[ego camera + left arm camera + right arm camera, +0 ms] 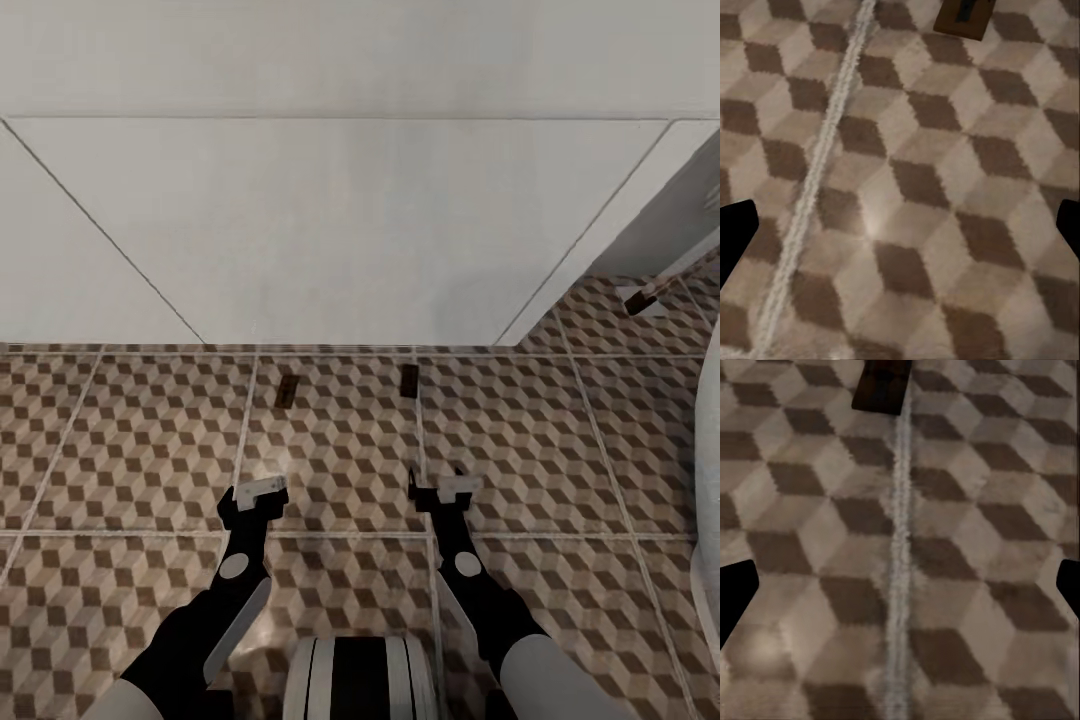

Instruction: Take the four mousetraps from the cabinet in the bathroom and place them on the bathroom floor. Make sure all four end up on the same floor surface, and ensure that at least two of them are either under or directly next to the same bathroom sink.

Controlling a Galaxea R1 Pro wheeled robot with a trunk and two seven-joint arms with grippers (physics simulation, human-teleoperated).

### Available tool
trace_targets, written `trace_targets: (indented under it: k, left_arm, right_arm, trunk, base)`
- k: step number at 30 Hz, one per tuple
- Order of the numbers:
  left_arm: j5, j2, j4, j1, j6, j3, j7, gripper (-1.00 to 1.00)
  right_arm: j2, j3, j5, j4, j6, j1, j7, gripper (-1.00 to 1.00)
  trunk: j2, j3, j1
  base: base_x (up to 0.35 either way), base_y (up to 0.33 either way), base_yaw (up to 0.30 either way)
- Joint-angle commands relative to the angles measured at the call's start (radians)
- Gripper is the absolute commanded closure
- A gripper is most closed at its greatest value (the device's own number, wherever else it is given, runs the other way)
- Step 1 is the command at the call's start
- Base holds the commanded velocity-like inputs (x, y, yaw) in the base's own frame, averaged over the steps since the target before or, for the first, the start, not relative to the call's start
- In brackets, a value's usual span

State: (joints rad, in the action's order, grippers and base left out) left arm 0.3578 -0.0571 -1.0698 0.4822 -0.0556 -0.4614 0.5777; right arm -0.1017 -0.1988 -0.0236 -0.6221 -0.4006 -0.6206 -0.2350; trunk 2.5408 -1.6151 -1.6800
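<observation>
Left claw [262, 492] wide open, empty, right claw [447, 492] likewise

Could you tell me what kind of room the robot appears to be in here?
Probably a bathroom: cube-patterned floor tiles, a white vanity-like unit against the wall, and a curved white fixture edge, perhaps a tub.

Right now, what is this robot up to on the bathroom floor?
It is laying out mousetraps. Two lie on the patterned floor near a white unit's edge: one mousetrap ahead of the left gripper, another mousetrap ahead of the right gripper. Both grippers hang open and empty above the tiles, touching neither.
</observation>
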Motion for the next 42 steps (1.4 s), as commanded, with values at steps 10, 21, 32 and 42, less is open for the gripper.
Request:
trace_targets:
  k: [10,21,32,42]
  left_arm:
    - [0.010,-0.001,0.005,0.001,-0.006,-0.005,0.007,-1.00]
    - [0.010,-0.001,0.005,0.001,-0.006,-0.005,0.007,-1.00]
    - [0.010,-0.001,0.006,0.001,-0.006,-0.005,0.005,-1.00]
    - [0.010,0.000,0.006,0.001,-0.006,-0.005,0.005,-1.00]
  right_arm:
    - [0.000,-0.005,-0.002,0.001,-0.001,-0.001,-0.009,-1.00]
    - [0.000,-0.004,-0.002,0.001,-0.001,-0.001,-0.009,-1.00]
    - [0.000,-0.004,-0.001,0.001,0.000,0.000,-0.009,-1.00]
    - [0.000,-0.003,0.002,0.001,0.000,0.000,-0.008,-1.00]
  trunk:
    - [0.000,0.000,0.001]
    - [0.000,0.000,0.001]
    - [0.000,0.000,0.001]
    - [0.000,0.000,0.001]
  base:
    - [-0.339,0.000,0.000]
    - [-0.339,0.000,0.000]
    - [-0.340,0.000,0.000]
    - [-0.340,0.000,0.000]
